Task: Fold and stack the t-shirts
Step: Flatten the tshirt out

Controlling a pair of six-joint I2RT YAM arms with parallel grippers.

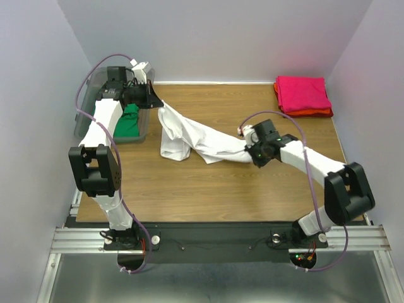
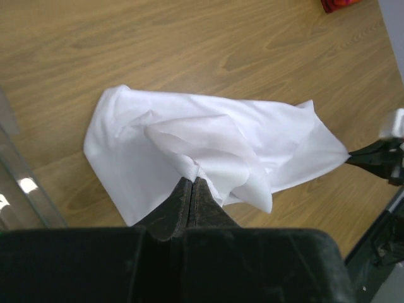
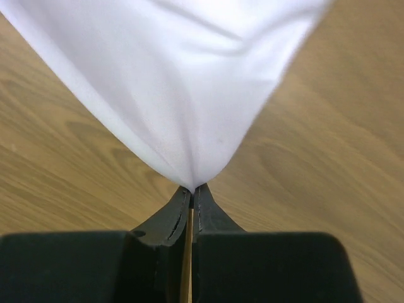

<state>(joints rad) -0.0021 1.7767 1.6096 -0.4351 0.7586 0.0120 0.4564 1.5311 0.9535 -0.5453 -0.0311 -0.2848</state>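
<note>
The white t-shirt hangs stretched between both grippers above the table, its lower part resting on the wood. My left gripper is shut on one end of it; the left wrist view shows the jaws pinched on the white cloth. My right gripper is shut on the other end, with cloth fanning out from the jaw tips. A folded magenta pink t-shirt lies on a red-orange one at the far right corner. A green t-shirt lies in the bin.
The clear grey plastic bin stands at the far left, under the left arm. The wooden table has bare wood in front of the white shirt. Grey walls close in the far, left and right sides.
</note>
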